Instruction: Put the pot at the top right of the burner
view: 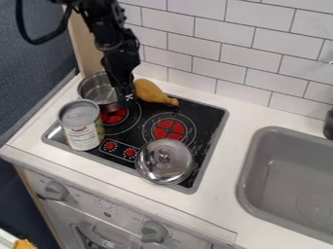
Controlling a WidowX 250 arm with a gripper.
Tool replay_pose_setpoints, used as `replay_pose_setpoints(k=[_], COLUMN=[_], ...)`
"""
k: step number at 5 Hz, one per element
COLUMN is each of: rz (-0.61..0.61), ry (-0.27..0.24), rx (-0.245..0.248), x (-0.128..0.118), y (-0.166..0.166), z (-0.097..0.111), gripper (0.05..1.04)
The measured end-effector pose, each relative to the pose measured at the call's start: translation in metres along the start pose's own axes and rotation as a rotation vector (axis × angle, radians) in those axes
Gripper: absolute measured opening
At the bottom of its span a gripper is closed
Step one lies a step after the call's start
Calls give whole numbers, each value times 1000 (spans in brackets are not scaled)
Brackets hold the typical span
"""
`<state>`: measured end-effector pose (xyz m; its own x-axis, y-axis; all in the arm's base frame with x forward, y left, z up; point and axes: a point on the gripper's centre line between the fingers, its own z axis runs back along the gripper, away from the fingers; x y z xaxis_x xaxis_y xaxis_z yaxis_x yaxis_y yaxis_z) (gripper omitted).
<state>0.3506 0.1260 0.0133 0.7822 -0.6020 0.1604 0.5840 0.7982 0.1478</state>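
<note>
Pot (98, 90), silver and uncovered, sits upright at the upper left corner of the black stovetop (211, 116), behind the tin can (81, 127). The black gripper (127, 96) hangs down at the pot's right side; whether it is wide, narrow or gripping the rim, I cannot tell. Just right of it lies a brown drumstick (153, 92) along the stovetop's back edge. A round metal lid (164, 162) lies near the front, below the right-hand red burner (170, 129); a grey sink (246, 168) is farther right
</note>
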Motion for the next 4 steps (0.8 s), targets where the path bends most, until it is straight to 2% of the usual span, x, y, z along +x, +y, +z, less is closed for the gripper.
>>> replay_pose_setpoints(k=[2, 3, 4], rz=[23, 68, 95], ry=[26, 45, 59], rx=[34, 20, 8], x=[-4, -18, -28], y=[15, 23, 28], z=[-27, -39, -48], gripper=[999, 999, 945])
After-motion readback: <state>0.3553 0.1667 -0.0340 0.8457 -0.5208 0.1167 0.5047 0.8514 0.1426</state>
